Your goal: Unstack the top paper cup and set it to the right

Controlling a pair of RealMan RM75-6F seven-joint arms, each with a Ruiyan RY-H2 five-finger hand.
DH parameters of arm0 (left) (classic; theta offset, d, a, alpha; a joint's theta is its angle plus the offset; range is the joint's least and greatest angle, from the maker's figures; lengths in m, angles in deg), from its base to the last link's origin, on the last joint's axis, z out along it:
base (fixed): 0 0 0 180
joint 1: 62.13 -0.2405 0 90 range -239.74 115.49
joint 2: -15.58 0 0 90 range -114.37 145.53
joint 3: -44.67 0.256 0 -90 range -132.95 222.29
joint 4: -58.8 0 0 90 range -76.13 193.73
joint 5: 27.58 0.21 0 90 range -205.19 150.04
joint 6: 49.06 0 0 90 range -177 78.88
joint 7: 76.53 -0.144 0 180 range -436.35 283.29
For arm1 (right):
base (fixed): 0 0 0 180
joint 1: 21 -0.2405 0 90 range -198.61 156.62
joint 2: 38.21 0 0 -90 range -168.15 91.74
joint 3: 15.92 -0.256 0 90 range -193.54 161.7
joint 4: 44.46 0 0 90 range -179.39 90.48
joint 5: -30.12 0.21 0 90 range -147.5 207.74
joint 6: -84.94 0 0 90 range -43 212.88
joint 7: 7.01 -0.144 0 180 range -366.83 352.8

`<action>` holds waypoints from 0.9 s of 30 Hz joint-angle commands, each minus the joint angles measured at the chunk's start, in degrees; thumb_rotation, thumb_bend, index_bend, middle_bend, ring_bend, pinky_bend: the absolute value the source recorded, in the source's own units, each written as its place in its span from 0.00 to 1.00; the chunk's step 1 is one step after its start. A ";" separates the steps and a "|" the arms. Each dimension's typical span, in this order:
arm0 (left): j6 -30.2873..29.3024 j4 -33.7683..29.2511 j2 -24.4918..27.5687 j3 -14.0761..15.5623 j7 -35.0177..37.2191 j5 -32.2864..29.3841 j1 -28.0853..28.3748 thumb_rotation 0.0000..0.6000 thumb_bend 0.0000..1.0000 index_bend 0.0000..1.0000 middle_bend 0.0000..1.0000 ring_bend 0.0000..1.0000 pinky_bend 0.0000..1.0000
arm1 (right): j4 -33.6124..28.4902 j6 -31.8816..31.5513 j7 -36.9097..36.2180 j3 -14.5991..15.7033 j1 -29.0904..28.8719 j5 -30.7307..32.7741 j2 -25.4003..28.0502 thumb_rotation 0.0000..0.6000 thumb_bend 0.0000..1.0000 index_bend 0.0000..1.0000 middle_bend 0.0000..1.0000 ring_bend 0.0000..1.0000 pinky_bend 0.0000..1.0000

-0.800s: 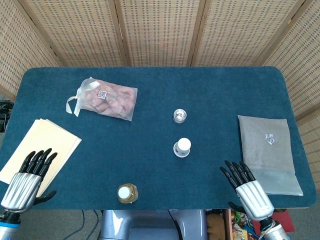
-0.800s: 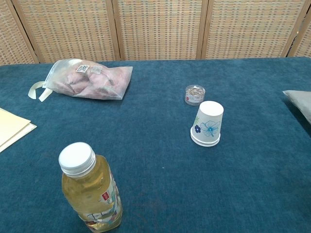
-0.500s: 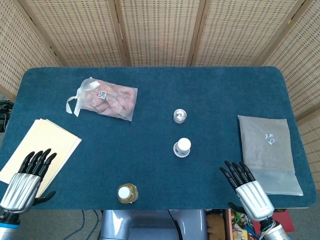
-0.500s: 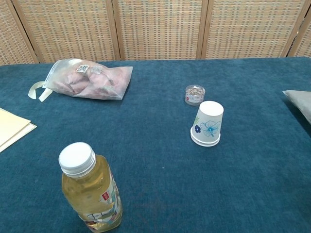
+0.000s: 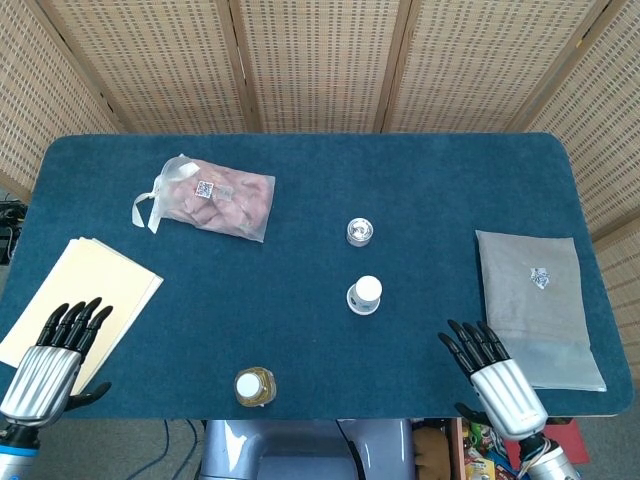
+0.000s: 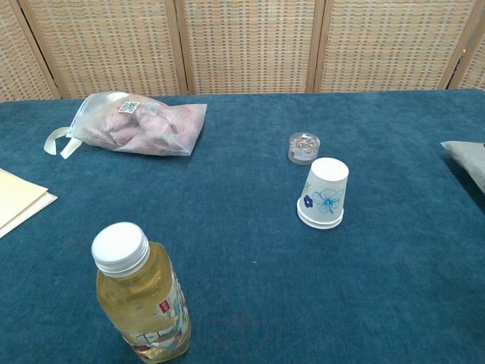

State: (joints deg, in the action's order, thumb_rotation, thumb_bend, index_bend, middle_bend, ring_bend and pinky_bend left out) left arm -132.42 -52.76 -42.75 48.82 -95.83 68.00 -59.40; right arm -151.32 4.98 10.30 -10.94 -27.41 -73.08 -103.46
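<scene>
A stack of white paper cups [image 5: 365,295] with a blue flower print stands upside down near the middle of the blue table; the chest view shows the stack [image 6: 324,193] too. My left hand [image 5: 52,355] hovers at the near left edge by the yellow folder, fingers apart and holding nothing. My right hand [image 5: 492,375] is at the near right edge, to the right of and nearer than the cups, fingers spread and empty. Neither hand appears in the chest view.
A yellow drink bottle [image 5: 255,386] stands near the front edge. A small clear round box [image 5: 360,231] sits just behind the cups. A pink bag [image 5: 215,197] lies at back left, a yellow folder [image 5: 95,280] at left, a grey pouch [image 5: 535,300] at right.
The left hand has stayed where it was. The right hand and the cups have barely moved.
</scene>
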 commanded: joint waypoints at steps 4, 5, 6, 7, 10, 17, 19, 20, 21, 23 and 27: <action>-0.42 -0.26 -0.04 -0.01 -0.46 0.25 -0.19 1.00 0.16 0.00 0.00 0.00 0.00 | -1.65 1.23 0.79 -1.95 -2.02 -0.19 0.54 1.00 0.00 0.00 0.00 0.00 0.00; -0.48 -0.30 -0.09 0.00 -0.52 0.30 -0.22 1.00 0.16 0.00 0.00 0.00 0.00 | -2.74 2.05 1.19 -2.77 -2.86 0.29 1.04 1.00 0.00 0.00 0.00 0.00 0.00; -0.51 -0.28 -0.13 -0.03 -0.55 0.35 -0.22 1.00 0.16 0.00 0.00 0.00 0.00 | -3.77 2.89 1.51 -3.50 -3.62 0.88 1.49 1.00 0.00 0.00 0.00 0.00 0.00; -0.54 -0.27 -0.19 -0.03 -0.61 0.44 -0.21 1.00 0.16 0.00 0.00 0.00 0.00 | -4.81 3.80 1.83 -4.25 -4.39 1.62 1.95 1.00 0.00 0.00 0.00 0.00 0.00; -0.69 -0.18 -0.41 -0.04 -0.79 0.84 -0.23 1.00 0.16 0.00 0.00 0.00 0.00 | -8.17 7.69 3.84 -7.53 -7.61 5.29 3.31 1.00 0.00 0.00 0.00 0.00 0.00; -1.28 0.33 -0.77 -0.11 -0.53 1.49 -0.37 1.00 0.16 0.00 0.00 0.00 0.00 | -11.80 18.12 11.89 -13.63 -15.48 17.06 2.77 1.00 0.00 0.00 0.00 0.00 0.00; -1.24 0.40 -0.77 -0.15 -0.34 1.42 -0.34 1.00 0.16 0.00 0.00 0.00 0.00 | -11.99 20.00 14.10 -14.31 -17.01 19.89 1.82 1.00 0.00 0.00 0.00 0.00 0.00; -1.20 0.48 -0.76 -0.17 -0.30 1.37 -0.31 1.00 0.16 0.00 0.00 0.00 0.00 | -12.06 21.22 15.66 -14.67 -18.10 21.91 1.01 1.00 0.00 0.00 0.00 0.00 0.00; -1.18 0.54 -0.75 -0.19 -0.24 1.33 -0.30 1.00 0.16 0.00 0.00 0.00 0.00 | -12.05 21.97 16.67 -14.84 -18.81 23.19 0.43 1.00 0.00 0.00 0.00 0.00 0.00; -1.11 0.65 -0.74 -0.23 -0.11 1.23 -0.26 1.00 0.16 0.00 0.00 0.00 0.00 | -11.94 23.02 19.04 -15.22 -20.24 26.12 -0.94 1.00 0.00 0.00 0.00 0.00 0.00; -1.25 0.88 -0.84 -0.44 0.11 1.17 -0.21 1.00 0.16 0.00 0.00 0.00 0.00 | -11.09 24.04 22.60 -15.79 -22.74 30.98 -3.83 1.00 0.00 0.01 0.00 0.00 0.00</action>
State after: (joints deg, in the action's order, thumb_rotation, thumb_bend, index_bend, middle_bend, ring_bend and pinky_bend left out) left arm -133.66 -51.89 -43.58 48.39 -95.74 69.17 -59.61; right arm -162.75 27.93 30.90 -26.05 -48.46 -44.32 -105.54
